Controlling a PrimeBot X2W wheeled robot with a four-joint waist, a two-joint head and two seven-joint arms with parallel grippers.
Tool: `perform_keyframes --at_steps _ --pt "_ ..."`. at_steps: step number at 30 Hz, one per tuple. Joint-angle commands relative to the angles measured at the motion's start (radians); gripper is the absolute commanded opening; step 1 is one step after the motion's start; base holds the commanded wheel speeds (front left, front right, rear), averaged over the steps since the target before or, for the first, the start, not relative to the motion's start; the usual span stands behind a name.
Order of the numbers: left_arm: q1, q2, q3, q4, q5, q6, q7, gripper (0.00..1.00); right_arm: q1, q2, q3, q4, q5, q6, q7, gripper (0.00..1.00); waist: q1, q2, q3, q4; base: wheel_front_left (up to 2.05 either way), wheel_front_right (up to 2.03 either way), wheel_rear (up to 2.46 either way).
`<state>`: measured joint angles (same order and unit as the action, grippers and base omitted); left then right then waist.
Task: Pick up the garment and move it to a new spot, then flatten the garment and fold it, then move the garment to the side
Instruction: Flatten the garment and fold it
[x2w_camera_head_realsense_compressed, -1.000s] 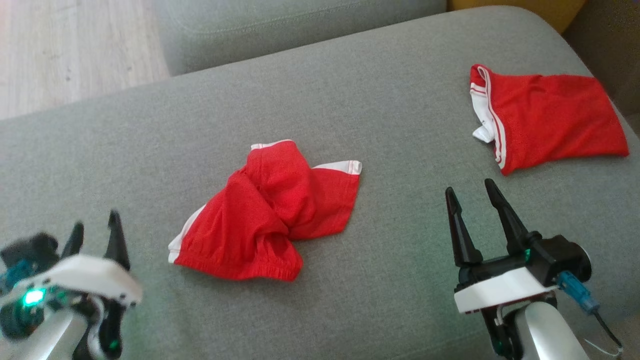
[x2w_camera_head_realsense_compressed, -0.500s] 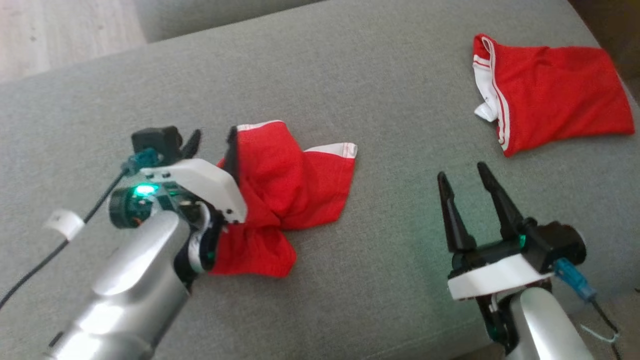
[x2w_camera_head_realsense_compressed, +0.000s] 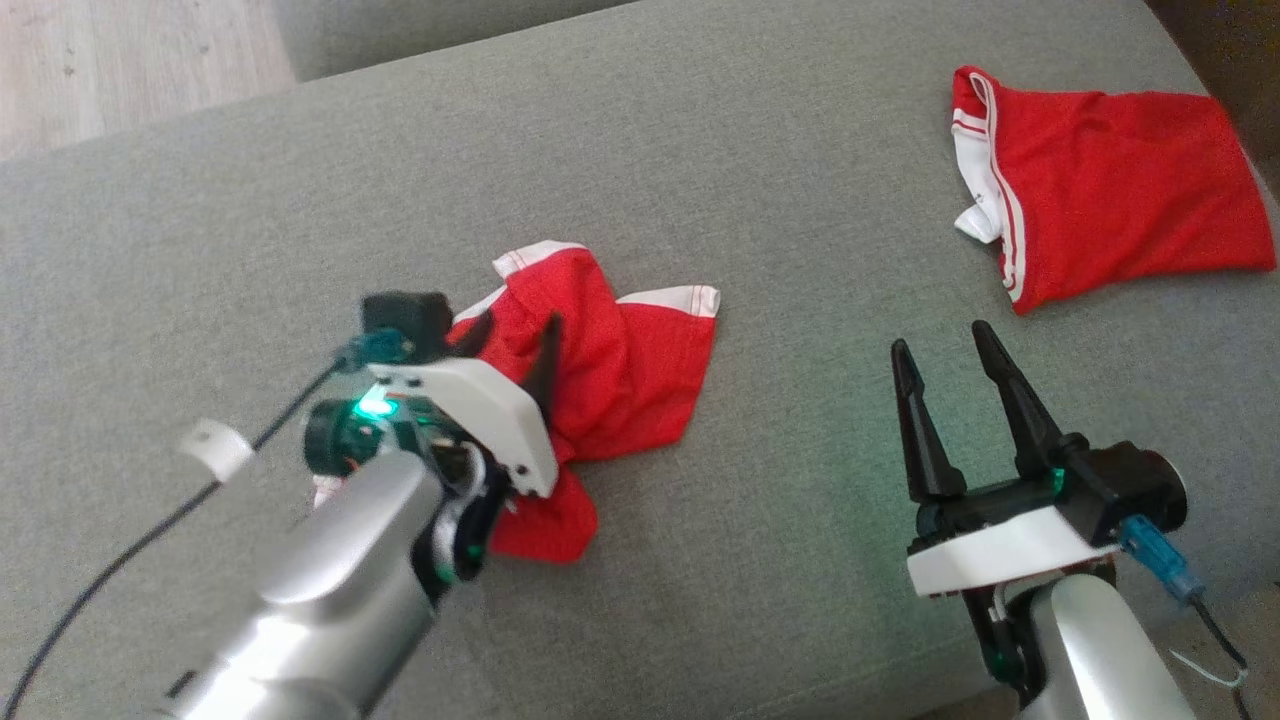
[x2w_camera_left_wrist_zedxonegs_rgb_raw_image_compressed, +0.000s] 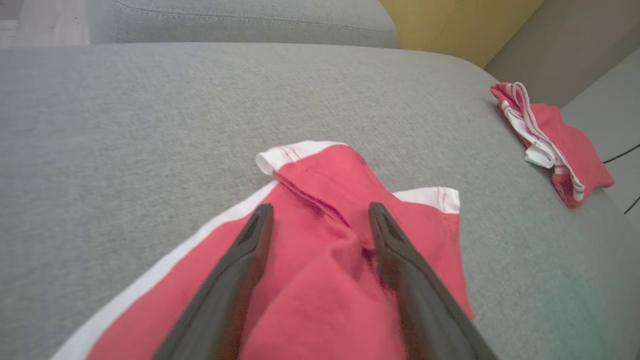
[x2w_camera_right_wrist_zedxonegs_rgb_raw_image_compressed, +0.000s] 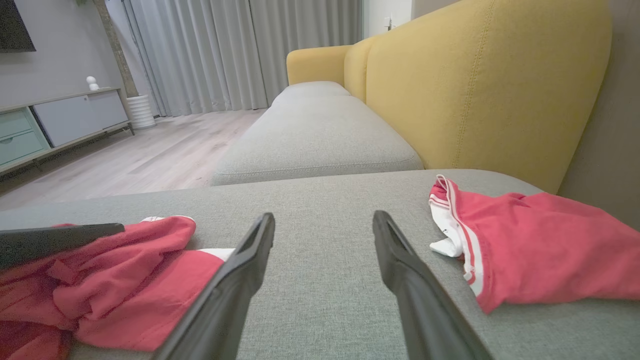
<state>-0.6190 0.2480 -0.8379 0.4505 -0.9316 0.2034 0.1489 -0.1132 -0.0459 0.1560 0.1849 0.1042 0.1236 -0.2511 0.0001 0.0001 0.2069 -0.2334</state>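
The crumpled red garment lay in the middle of the grey sofa seat. Within the last second the left gripper had swung in from the near left and hung over the bunched cloth, jaws wide apart and gripping nothing, so the pickup looked close. The right gripper waited open, well apart. A second red garment lay far right. Beyond were a yellow backrest, wooden floor and curtains.
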Motion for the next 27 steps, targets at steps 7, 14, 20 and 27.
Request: perform_keyframes --at_steps 7,14,20,27 --pt "-0.008 -0.046 -0.024 -0.001 0.022 -0.029 -0.009 1.0 -0.012 -0.004 0.028 -0.025 -0.008 0.007 -0.011 1.0 -0.0001 -0.0001 -0.011 -0.011 0.0 0.0 0.0" --pt "-0.003 -0.077 -0.074 -0.011 0.042 -0.06 -0.013 1.0 -0.004 -0.004 0.029 -0.019 -0.007 0.007 -0.011 1.0 -0.0001 -0.0001 -0.022 -0.024 0.0 0.0 0.0" --pt "0.002 -0.1 -0.115 -0.015 0.059 -0.074 -0.005 1.0 -0.002 -0.004 0.032 -0.017 -0.003 0.007 -0.011 1.0 -0.0001 -0.0001 -0.025 -0.031 0.0 0.0 0.0" --pt "0.023 -0.139 -0.221 -0.04 0.089 -0.14 0.022 1.0 0.002 -0.004 0.026 -0.016 0.007 0.007 -0.011 1.0 -0.0001 -0.0001 -0.025 -0.039 0.0 0.0 0.0"
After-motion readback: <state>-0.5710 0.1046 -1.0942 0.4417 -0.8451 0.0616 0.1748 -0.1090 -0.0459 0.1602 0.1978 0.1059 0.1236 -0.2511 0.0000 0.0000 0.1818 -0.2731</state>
